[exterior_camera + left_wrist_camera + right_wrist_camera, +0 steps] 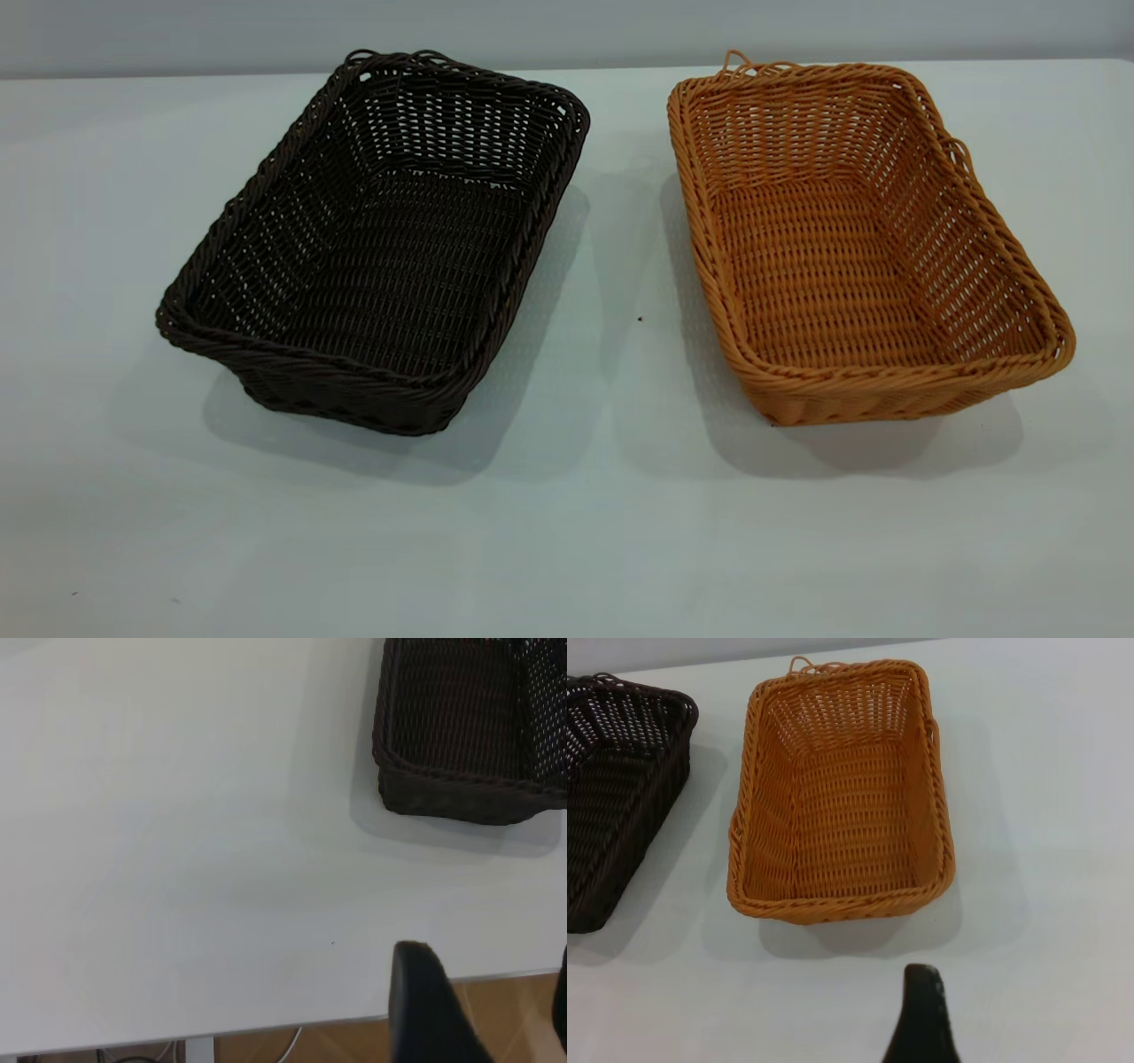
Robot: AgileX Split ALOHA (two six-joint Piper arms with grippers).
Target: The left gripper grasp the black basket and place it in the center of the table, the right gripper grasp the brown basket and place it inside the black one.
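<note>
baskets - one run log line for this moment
black basket: left, empty | brown basket: right, empty, apart | table | nesting: not started

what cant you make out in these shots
- Left gripper: left wrist view shows only dark finger parts cut by the picture's edge; open or shut unclear.
- Right gripper: right wrist view shows one dark finger, cut by the edge.
- Black basket: its outer far side is hidden by its own walls.
- Brown basket: underside hidden against the table.

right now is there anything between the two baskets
Only bare table between the black basket and the brown basket, apart from a tiny dark speck; the exterior view shows this.
</note>
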